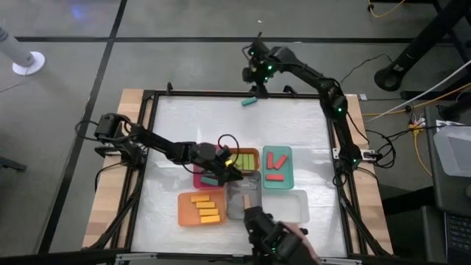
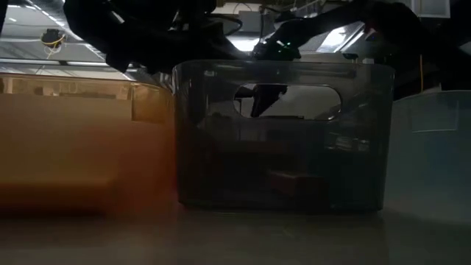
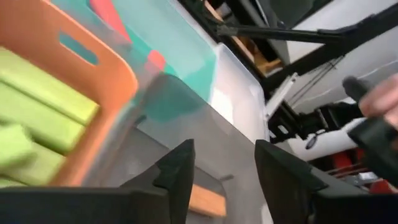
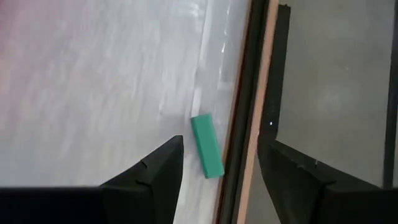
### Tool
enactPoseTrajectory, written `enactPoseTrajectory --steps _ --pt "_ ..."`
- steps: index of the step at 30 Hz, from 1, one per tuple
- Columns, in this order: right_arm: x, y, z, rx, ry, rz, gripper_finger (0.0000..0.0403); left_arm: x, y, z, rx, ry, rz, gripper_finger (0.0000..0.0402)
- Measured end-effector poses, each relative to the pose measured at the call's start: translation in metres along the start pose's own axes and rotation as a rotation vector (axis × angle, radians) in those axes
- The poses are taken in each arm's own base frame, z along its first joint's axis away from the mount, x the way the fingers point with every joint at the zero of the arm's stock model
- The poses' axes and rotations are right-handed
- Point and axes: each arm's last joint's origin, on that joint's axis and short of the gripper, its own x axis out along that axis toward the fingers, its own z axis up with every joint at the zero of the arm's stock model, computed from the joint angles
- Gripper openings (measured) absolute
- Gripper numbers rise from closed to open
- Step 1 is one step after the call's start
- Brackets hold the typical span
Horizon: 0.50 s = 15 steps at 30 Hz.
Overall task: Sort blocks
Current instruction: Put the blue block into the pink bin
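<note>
Right gripper (image 1: 255, 81) hovers at the upper middle of the high view, over the far edge of the white tabletop (image 1: 221, 125), its two dark fingers spread apart with nothing between them. Just below it in that view lies a small flat teal block (image 1: 249, 101), close against the black frame rail (image 1: 235, 93) of the table. In the right wrist view the teal block (image 4: 207, 145) sits ahead of the gap between the fingers, its long axis running nearly along the rail, so the jaws would straddle its short width. This arm is by far the nearer one to that block.

Left gripper (image 1: 228, 168) is at the centre of the high view, above the cluster of trays: an orange tray (image 1: 185, 211) holding yellow-orange bars (image 1: 206, 209), a teal tray (image 1: 285, 158) with red bars (image 1: 276, 160), a grey translucent bin (image 1: 237, 206) and a clear bin (image 1: 294, 210). Its fingers (image 3: 177, 174) stand apart and empty over the grey bin, where a brown bar (image 3: 205, 200) lies. Lime green bars (image 3: 43, 112) fill an orange tray (image 3: 118, 74) beside it.
</note>
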Motion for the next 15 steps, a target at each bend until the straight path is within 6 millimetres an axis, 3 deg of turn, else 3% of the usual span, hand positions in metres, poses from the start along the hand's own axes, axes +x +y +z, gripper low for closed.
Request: enactPoseTrajectory --steps 9,15 --pt "0.057 0.008 0.001 -0.049 0.143 0.028 0.0207 -0.024 -0.004 0.03 0.116 -0.083 0.012 0.0143" --pt "0.081 0.007 -0.009 -0.02 0.207 0.043 0.0207 -0.047 -0.011 0.043 0.171 -0.084 0.051 0.0143"
